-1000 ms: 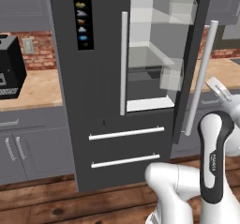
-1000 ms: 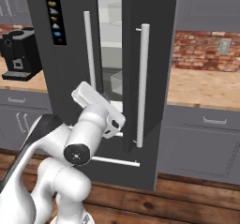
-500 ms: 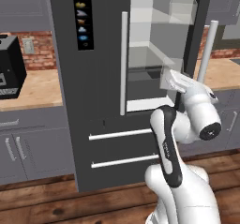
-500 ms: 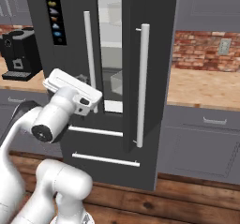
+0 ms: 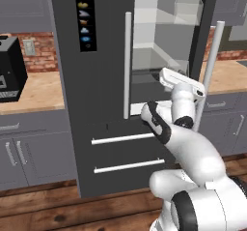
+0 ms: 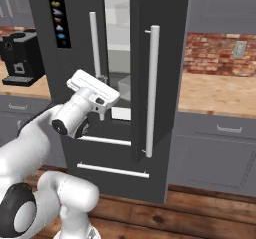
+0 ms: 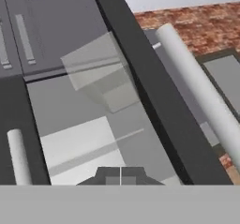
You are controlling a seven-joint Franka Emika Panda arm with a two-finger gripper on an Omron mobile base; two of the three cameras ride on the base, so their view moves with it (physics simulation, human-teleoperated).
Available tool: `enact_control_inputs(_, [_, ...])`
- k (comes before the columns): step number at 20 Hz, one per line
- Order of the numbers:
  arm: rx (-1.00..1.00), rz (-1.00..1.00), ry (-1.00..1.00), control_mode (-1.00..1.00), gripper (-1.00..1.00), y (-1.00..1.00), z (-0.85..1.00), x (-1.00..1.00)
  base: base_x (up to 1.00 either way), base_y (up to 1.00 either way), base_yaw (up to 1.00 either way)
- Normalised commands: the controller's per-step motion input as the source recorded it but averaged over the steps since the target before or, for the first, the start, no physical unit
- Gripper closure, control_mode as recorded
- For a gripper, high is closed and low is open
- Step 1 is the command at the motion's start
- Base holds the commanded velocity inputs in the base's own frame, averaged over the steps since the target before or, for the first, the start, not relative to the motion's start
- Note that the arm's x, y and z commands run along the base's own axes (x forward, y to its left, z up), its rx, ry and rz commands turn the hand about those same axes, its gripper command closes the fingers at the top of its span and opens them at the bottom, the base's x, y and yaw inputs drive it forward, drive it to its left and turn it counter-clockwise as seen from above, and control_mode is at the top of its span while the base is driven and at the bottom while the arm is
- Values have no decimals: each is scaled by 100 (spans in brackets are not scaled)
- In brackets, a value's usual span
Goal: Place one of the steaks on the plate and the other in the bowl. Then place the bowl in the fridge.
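The fridge [image 5: 111, 80] stands in front of the robot with its right door [image 6: 160, 68] swung partly open, leaving a gap through which pale shelves [image 7: 93, 138] and a clear bin [image 7: 101, 73] show. The claw [image 7: 120, 178] sits at the mouth of that gap, just in front of the lower shelf, its 2 tips pressed together and holding nothing. In the right base view the hand [image 6: 92, 90] hangs between the 2 long silver handles [image 6: 151, 90], close to the left one [image 6: 93, 45].

No bowl can be made out for certain: a pale block [image 6: 125, 88] sits on the fridge shelf behind the hand, but whether it is the bowl or a fridge fitting is not clear from here. The steaks and the plate are outside what these cameras cover.

Judging by the open door and the empty, shut claw at the opening, this looks like the fridge stage of the task: either the door has been opened for the bowl, or the bowl is already inside.

If the bowl is still out, the next move calls for backing the arm clear of the door edge [image 7: 154, 96], fetching the bowl by its rim, and carrying it level through the narrow gap. If it is in, the door needs pushing shut.
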Motion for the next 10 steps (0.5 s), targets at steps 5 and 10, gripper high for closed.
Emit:
enact_control_inputs(5, [0, -15, 16, -100, 100, -40, 0, 52, 0, 0, 0])
enact_control_inputs(10, [0, -1, 18, -100, 100, -2, 0, 6, 0, 0, 0])
